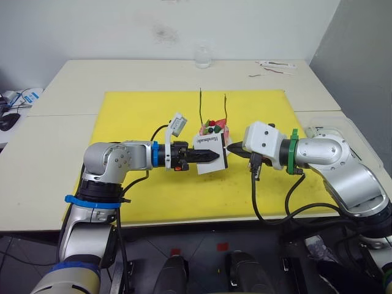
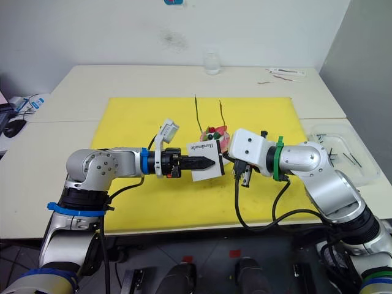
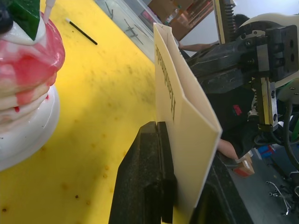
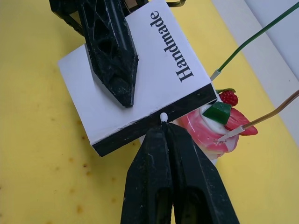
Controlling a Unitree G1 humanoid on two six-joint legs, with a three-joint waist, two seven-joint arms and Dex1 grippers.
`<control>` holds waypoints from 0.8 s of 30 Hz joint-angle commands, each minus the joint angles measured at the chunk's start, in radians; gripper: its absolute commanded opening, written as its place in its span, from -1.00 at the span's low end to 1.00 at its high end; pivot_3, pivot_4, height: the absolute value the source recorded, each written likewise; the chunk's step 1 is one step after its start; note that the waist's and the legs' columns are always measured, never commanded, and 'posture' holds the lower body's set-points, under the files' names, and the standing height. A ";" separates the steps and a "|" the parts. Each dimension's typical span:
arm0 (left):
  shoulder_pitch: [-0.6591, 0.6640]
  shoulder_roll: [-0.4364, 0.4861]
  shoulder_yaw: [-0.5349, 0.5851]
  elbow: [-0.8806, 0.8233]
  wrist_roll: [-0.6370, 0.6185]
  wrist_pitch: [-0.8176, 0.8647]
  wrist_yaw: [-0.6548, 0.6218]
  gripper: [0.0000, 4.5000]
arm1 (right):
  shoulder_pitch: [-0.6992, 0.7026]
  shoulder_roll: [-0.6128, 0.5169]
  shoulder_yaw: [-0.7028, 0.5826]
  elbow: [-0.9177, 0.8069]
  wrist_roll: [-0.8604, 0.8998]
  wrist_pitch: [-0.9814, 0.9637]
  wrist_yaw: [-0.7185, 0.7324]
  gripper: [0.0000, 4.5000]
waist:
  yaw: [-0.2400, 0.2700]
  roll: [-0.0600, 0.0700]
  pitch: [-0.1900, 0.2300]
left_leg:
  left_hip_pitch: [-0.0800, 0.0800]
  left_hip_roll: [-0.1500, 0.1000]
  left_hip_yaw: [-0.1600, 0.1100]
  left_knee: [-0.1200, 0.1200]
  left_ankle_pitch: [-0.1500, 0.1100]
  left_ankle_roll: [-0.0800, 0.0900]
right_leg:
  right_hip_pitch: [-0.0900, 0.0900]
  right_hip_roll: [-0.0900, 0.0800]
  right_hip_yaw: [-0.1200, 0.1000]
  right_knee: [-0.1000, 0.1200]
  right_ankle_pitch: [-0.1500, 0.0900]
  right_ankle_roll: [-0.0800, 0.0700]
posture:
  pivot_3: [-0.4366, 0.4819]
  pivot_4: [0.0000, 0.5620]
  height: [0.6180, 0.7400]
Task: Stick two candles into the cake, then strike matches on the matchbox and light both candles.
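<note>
My left gripper (image 1: 211, 155) clamps the matchbox (image 4: 135, 88) upright beside the cake (image 4: 212, 128). My right gripper (image 4: 163, 128) pinches a match (image 4: 163, 117), its head touching the black strip, which runs crosswise to it.

Head pair looking forward and down over the yellow mat (image 1: 141, 196). Wrist cameras close in, facing each other across the matchbox (image 4: 140, 88), sharing the cake (image 3: 23, 88).
</note>
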 commanded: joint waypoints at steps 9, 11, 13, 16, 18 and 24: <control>-0.135 -0.069 0.157 0.069 -0.104 0.049 0.037 -0.79 | 0.070 -0.160 0.121 -0.138 0.025 0.000 0.239 -0.97 | 0.005 -0.001 0.001 | -0.002 0.000 -0.002 0.001 0.000 0.000 | 0.000 0.000 -0.003 -0.001 0.000 0.000 | -0.05 -0.47 1.00; -0.142 -0.066 0.180 0.081 -0.108 0.056 0.050 -0.79 | 0.075 -0.181 0.042 -0.165 0.099 0.053 0.265 -0.97 | 0.002 -0.001 0.001 | -0.003 -0.001 -0.001 0.001 0.000 0.000 | -0.001 -0.001 -0.001 0.000 0.000 0.001 | -0.05 -0.47 1.00; -0.120 -0.055 0.184 0.055 -0.115 0.072 0.051 -0.79 | 0.061 -0.190 -0.027 -0.163 0.147 0.098 0.263 -0.97 | -0.005 -0.001 0.001 | -0.002 -0.001 -0.001 0.001 0.000 0.000 | -0.001 -0.001 0.000 0.000 0.000 0.001 | -0.05 -0.47 1.00; -0.067 -0.043 0.171 -0.004 -0.127 0.099 0.054 -0.79 | 0.028 -0.174 -0.070 -0.111 0.134 0.100 0.214 -0.97 | -0.008 -0.001 0.001 | 0.002 0.001 0.000 0.000 0.000 0.000 | 0.001 0.000 0.000 0.001 0.000 0.001 | -0.05 -0.47 1.00; -0.039 -0.039 0.160 -0.029 -0.120 0.100 0.059 -0.79 | 0.000 -0.143 -0.089 -0.076 0.117 0.099 0.166 -0.97 | -0.008 -0.001 0.001 | 0.002 0.002 0.000 0.000 0.000 0.000 | 0.001 0.001 -0.001 0.002 0.000 0.000 | -0.05 -0.47 1.00; 0.017 -0.040 0.140 -0.062 -0.111 0.087 0.076 -0.79 | -0.030 -0.084 -0.098 -0.089 0.118 0.116 0.079 -0.97 | 0.001 -0.001 0.001 | 0.001 0.000 0.000 0.000 0.000 0.000 | 0.001 0.000 0.000 0.000 0.000 0.000 | -0.05 -0.47 1.00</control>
